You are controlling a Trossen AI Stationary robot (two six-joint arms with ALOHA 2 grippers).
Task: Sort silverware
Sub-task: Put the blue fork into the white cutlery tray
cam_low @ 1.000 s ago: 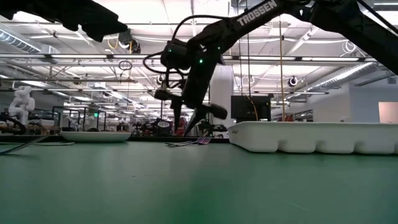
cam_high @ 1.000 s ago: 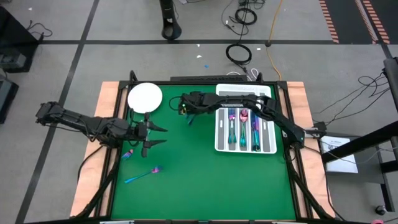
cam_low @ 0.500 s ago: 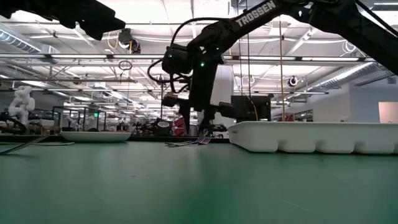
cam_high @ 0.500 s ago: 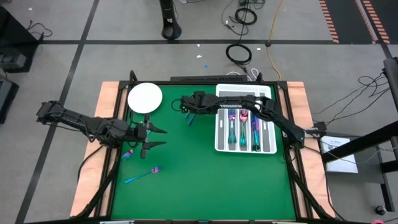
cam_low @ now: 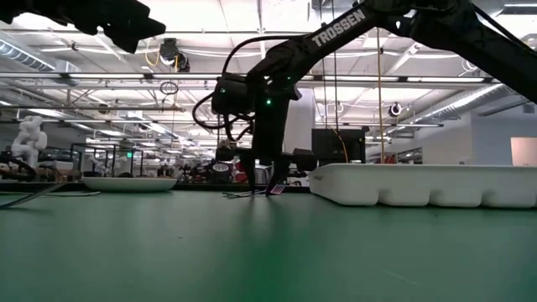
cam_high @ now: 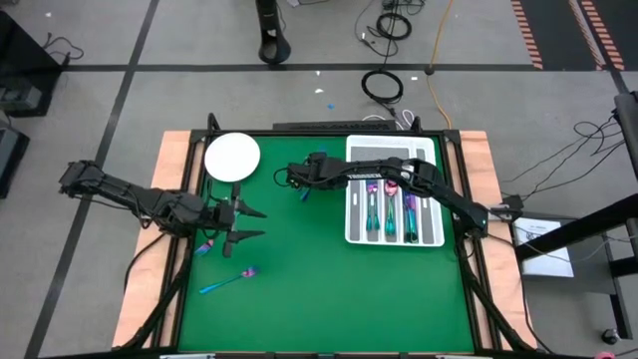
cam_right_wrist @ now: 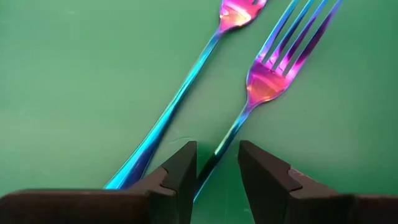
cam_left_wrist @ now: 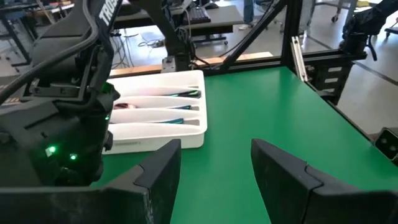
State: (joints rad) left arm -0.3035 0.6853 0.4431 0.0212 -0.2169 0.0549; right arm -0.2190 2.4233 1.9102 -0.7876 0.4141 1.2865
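Two iridescent forks lie side by side on the green mat, one (cam_right_wrist: 186,93) beside the other (cam_right_wrist: 267,81), and show in the high view as forks (cam_high: 304,191) left of the white tray (cam_high: 395,242). My right gripper (cam_right_wrist: 217,168) points steeply down over them, open, with a finger on each side of the second fork's handle (cam_right_wrist: 233,134). Whether it touches the handle cannot be told. In the low view the right gripper (cam_low: 267,186) stands at mat level. My left gripper (cam_high: 244,222) waits open at the table's left.
The tray's compartments hold several pieces of silverware (cam_high: 387,207). A round white plate (cam_high: 232,157) sits at the far left. Two more pieces lie near the left gripper, one (cam_high: 227,280) toward the near edge and one (cam_high: 206,245) beside the arm.
My right gripper has come down toward the two forks on the mat, tipping more steeply and turning at the wrist. The forks have stayed where they were.
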